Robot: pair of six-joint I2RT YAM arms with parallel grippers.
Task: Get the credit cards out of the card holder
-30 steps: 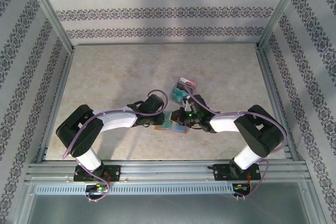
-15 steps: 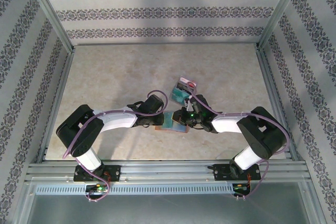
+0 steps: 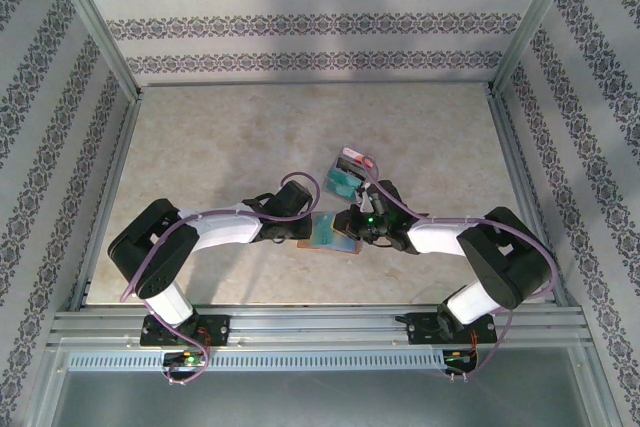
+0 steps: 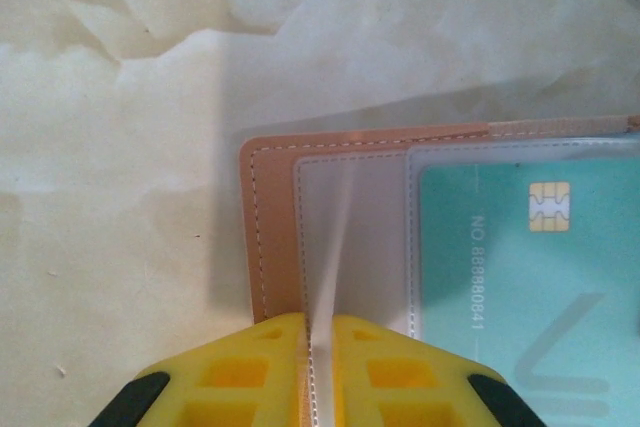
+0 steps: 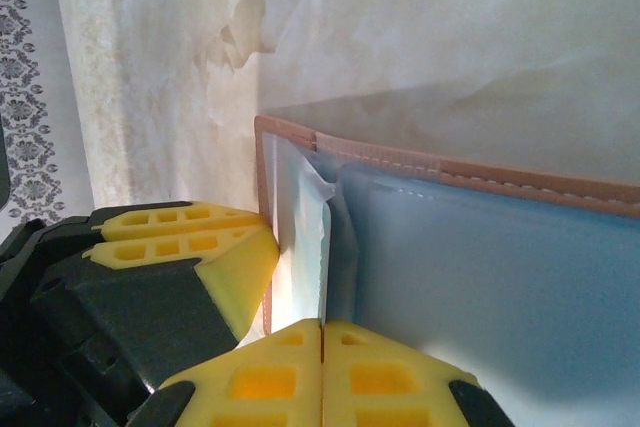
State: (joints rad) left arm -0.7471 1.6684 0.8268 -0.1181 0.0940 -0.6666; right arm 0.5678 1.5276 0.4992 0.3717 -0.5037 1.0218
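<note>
Right hand (image 5: 320,330): pinching card holder (image 5: 450,169) sleeve; elbow has swung outward since a second ago.
Left hand (image 4: 320,332): part open over a clear sleeve; teal card (image 4: 520,287) just beside.

Teal credit card (image 4: 530,297): printed "NO.88880841" beside chip, middle digits uncertain.

1. This is a robot test cell in a lab rather than a lived-in room. Bare silver aluminium frame posts (image 3: 95,17) rise at the upper left and upper right of the top view.
2. Flat wall panels printed with grey floral stripes (image 3: 310,27) box in the back and both sides like a backdrop.
3. A beige marble-patterned surface (image 3: 220,137) fills the middle.
4. Along the bottom, ribbed aluminium rails (image 3: 320,322) carry a black-and-white robot arm with purple cables (image 3: 215,230) at lower left and a matching robot arm (image 3: 450,237) at lower right.
</note>
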